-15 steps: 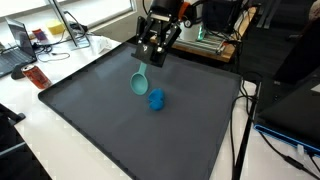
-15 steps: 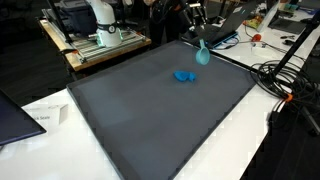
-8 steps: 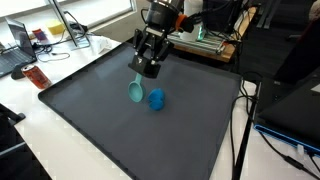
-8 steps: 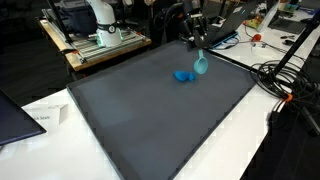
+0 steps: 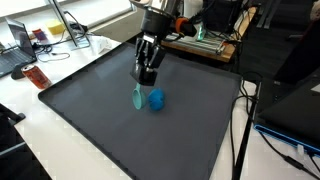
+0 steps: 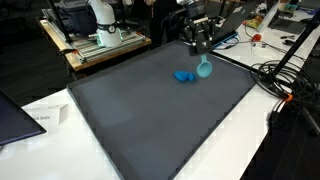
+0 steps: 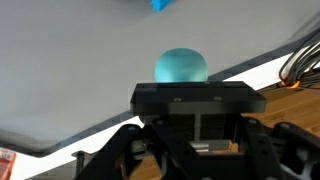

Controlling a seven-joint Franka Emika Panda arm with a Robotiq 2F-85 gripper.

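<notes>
**Black gripper (image 5: 144,79) grips a teal plastic spoon (image 5: 137,96) over a dark grey mat (image 5: 100,130)**

In one exterior view, the arm reaches down over the far half of the mat. Its two fingers grip the upper end of the spoon's handle. The spoon hangs down from them, bowl lowest, and the bowl hangs well above the mat's surface.

Lower than the bowl lies a small bright-blue lump (image 5: 156,99), resting on the mat. In that exterior view the lump is to the right of the bowl. In an exterior view from another spot, the gripper (image 6: 200,49) comes down from the far edge, and the spoon (image 6: 204,69) shows to the right of the lump (image 6: 183,75). In both exterior views the two show close together, though the bowl hangs higher.

In the wrist view the gripper's black body fills the lower half and hides the fingertips. The round bowl of the spoon (image 7: 181,66) sticks out past it, with the lump (image 7: 160,5) at the far top edge and the mat (image 7: 70,70) beneath.

At the near left of the mat, on the white table (image 5: 20,100), stands a reddish can (image 5: 37,76). A tangle of black cables (image 6: 282,80) lies off the mat's right side.
</notes>
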